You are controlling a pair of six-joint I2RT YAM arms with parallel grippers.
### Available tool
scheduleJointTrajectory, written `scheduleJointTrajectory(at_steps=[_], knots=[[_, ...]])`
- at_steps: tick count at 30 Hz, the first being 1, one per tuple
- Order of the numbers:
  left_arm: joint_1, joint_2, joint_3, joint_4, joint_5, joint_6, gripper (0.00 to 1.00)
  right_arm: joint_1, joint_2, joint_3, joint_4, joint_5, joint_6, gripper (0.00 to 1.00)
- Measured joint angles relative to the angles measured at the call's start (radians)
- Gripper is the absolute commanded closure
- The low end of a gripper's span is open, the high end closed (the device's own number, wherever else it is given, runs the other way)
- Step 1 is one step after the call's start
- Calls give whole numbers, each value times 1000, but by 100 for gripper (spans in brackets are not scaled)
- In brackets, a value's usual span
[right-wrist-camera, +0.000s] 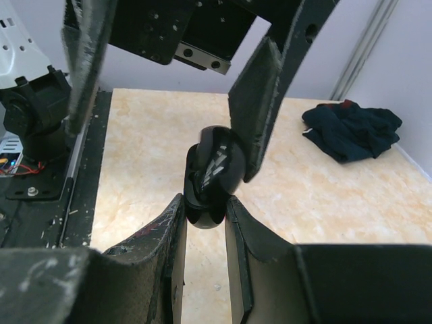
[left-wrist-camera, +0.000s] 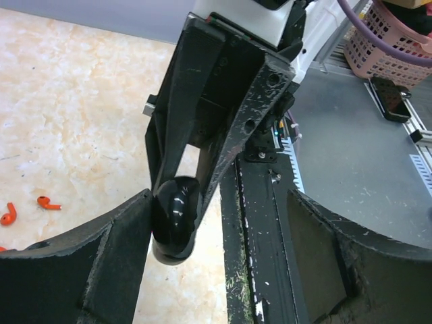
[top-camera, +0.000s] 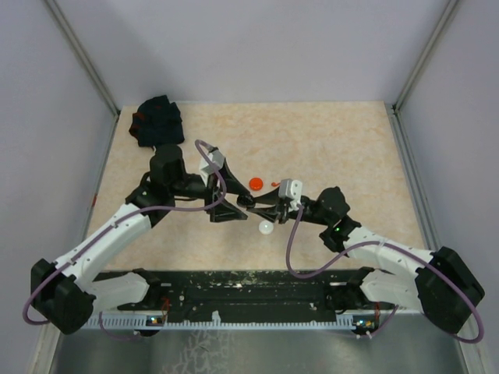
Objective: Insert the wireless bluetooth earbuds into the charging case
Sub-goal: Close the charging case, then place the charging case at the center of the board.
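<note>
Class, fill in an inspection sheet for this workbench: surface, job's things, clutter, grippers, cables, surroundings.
Surface: mottled beige table.
Job's things: glossy black charging case held between the grippers; two red earbuds lying on the table.
Clutter: black fabric bundle in the far left corner; red disc; white round piece.
Grippers: right gripper shut on the charging case; left gripper open around it.
Cables: purple cables looping off both arms.
Surroundings: lilac walls; pink basket off the table.

Right gripper [right-wrist-camera: 204, 206] masks part of the charging case [right-wrist-camera: 216, 158]; pink basket [left-wrist-camera: 398, 47] runs off frame.
</note>
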Motion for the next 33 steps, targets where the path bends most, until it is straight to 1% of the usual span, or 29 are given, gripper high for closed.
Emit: scheduleJointTrajectory(at_steps=[8, 12, 15, 19, 23, 26, 30, 33], knots=[[0, -18, 0, -5, 13, 14, 17, 0, 11, 0, -27, 38, 3, 100], [0, -26, 2, -45, -33, 43, 14, 0, 11, 3, -77, 78, 37, 100], [0, -32, 24, -111, -148, 70, 13, 0, 11, 20, -158, 139, 89, 100], [0, -39, 52, -184, -362, 100, 12, -10, 10, 54, -340, 269, 191, 100], [0, -39, 53, -239, -567, 114, 12, -50, -11, 54, -532, 357, 302, 100], [4, -31, 53, -266, -703, 114, 12, -84, -53, 32, -632, 392, 382, 100], [8, 1, 52, -295, -822, 114, 12, -157, -79, 11, -758, 401, 480, 100], [11, 16, 43, -311, -876, 113, 12, -219, -78, 3, -845, 394, 538, 100]])
